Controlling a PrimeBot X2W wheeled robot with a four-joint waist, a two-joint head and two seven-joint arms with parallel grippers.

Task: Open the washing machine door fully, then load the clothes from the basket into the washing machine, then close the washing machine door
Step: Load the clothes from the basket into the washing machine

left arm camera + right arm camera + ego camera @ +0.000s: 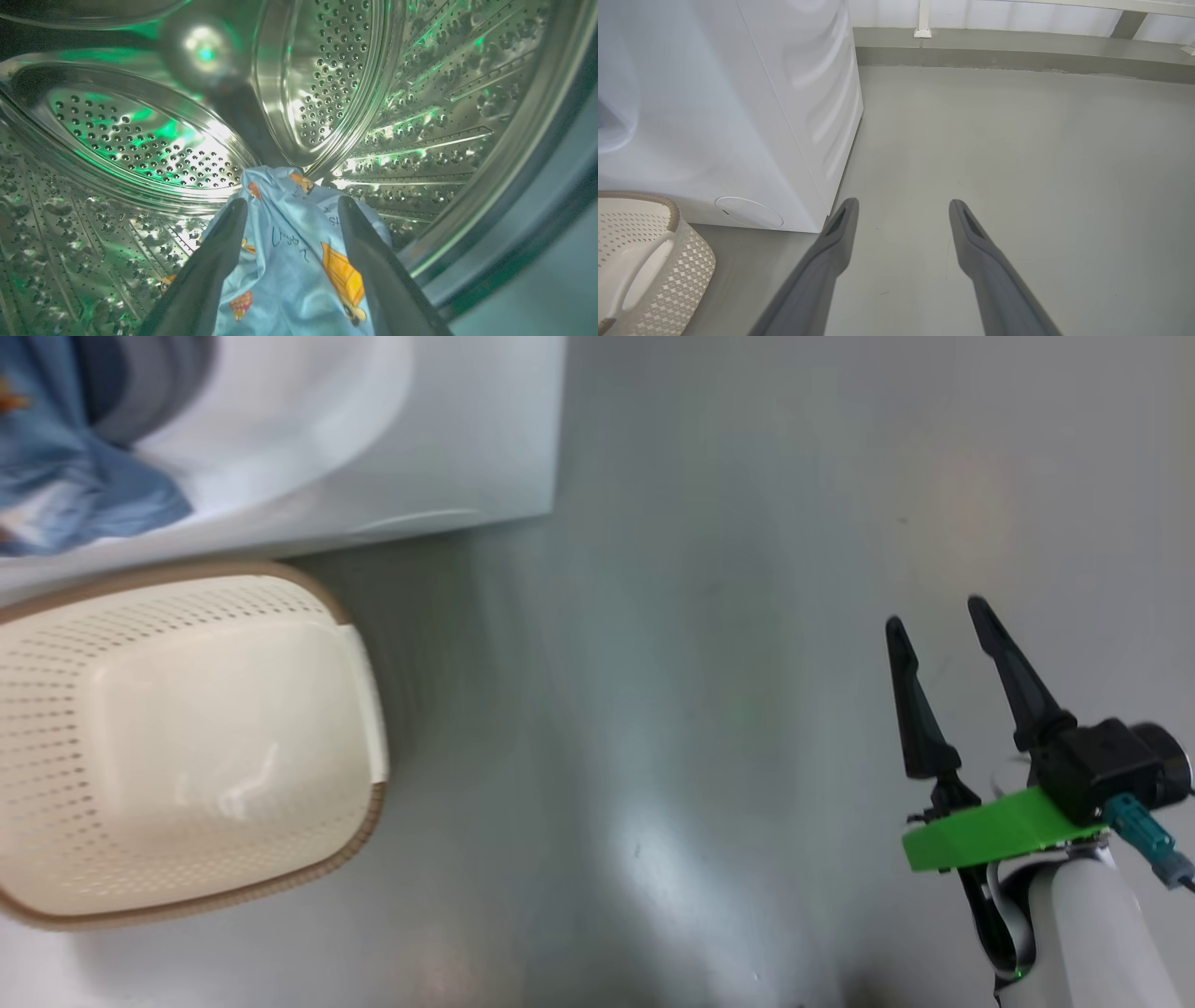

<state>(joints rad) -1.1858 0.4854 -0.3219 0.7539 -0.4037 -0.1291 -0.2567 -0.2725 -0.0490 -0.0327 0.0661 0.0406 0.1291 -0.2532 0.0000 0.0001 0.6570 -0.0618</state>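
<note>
Inside the drum [140, 140], my left claw [292, 200] gapes, with the soft, light clothes [289, 266] loose between its fingers. I'd pinch a bunched fold. My right claw [935, 611] is open and empty.

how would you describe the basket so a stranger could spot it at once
Start at the big white washing machine on the grey floor. The basket sits just in front of it. It alone is cream plastic dotted with small holes, with a brown rim.
</note>
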